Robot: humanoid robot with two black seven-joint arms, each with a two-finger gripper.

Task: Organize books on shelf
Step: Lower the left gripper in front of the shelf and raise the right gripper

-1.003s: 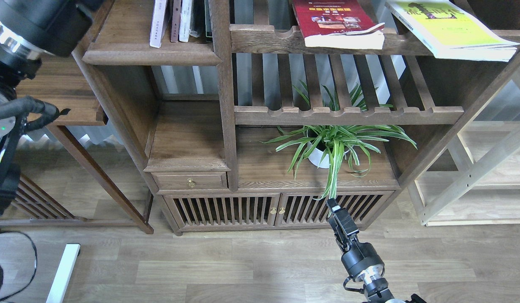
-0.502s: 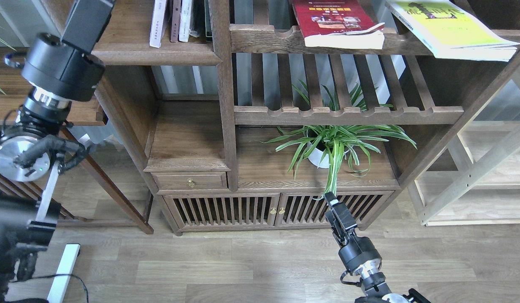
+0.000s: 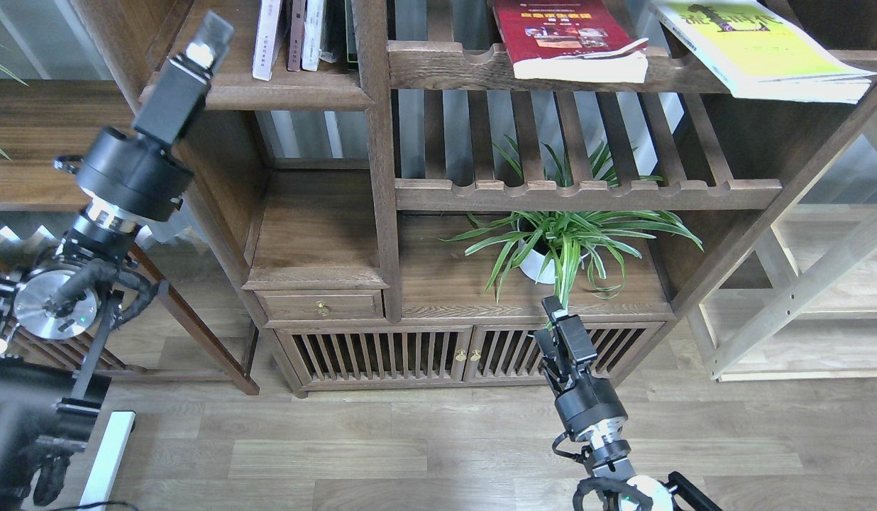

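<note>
The shelf (image 3: 268, 92) is a dark-brown board with a rounded lip at the top left. A pale lavender-white book (image 3: 267, 39) stands upright on it beside narrower dark and white volumes. The dark red book (image 3: 563, 35) lies flat on the slatted rack at top centre. The yellow-green book (image 3: 758, 46) lies flat at the top right and overhangs the edge. My left gripper (image 3: 210, 35) points up at the shelf's left end and holds nothing I can see. My right gripper (image 3: 552, 316) is low, in front of the cabinet doors, under the plant's leaves.
A potted spider plant (image 3: 552, 248) sits in the lower compartment. Below are a small drawer (image 3: 321, 305) and slatted cabinet doors (image 3: 382, 351). A pale light-wood shelving unit (image 3: 800, 298) stands at the right, and a dark side table (image 3: 41, 135) at the left.
My left arm has swung down and right, and its gripper now shows beside the shelf's left end. My right gripper has moved up and slightly left toward the cabinet.
</note>
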